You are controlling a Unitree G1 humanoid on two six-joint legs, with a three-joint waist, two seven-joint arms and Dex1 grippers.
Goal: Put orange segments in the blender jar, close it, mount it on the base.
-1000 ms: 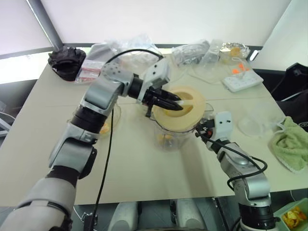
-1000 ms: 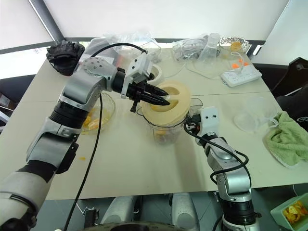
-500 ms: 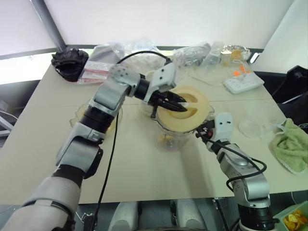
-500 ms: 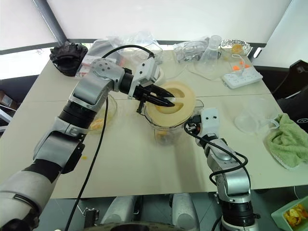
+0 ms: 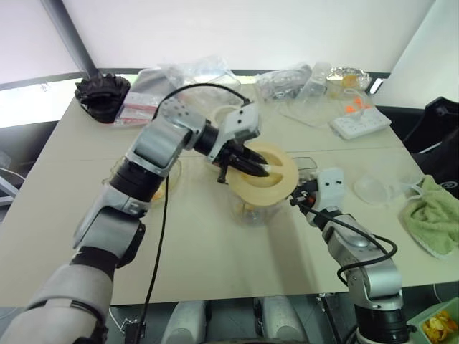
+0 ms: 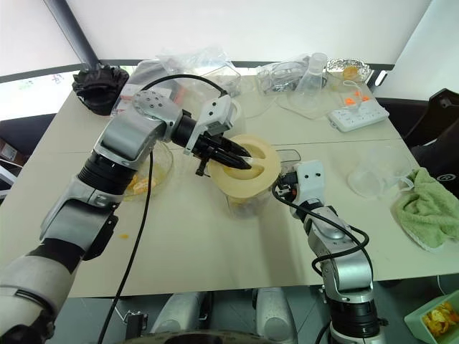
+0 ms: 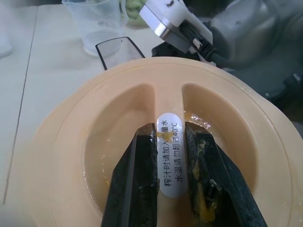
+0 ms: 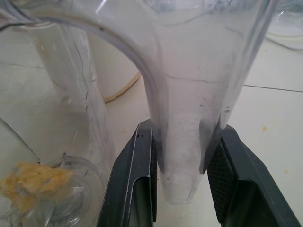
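The table (image 5: pixel 215 265) carries the jar (image 6: pixel 247 201) near its middle, orange segments (image 8: pixel 33 182) lying at the jar's bottom. A cream lid (image 7: pixel 71 156) sits on the jar's mouth. The left gripper (image 7: pixel 171 175) is clamped on the lid's central ridge; the right gripper (image 8: pixel 182 177) is clamped on the jar's handle (image 8: pixel 189 94).

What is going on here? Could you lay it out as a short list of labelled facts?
Left tool: shut on the lid's centre ridge
Lid: cream, round, over the blender jar's mouth
Right tool: shut on the jar's handle
Blender jar: on the table, orange segments at its bottom
Other items: glass bowl, green towel
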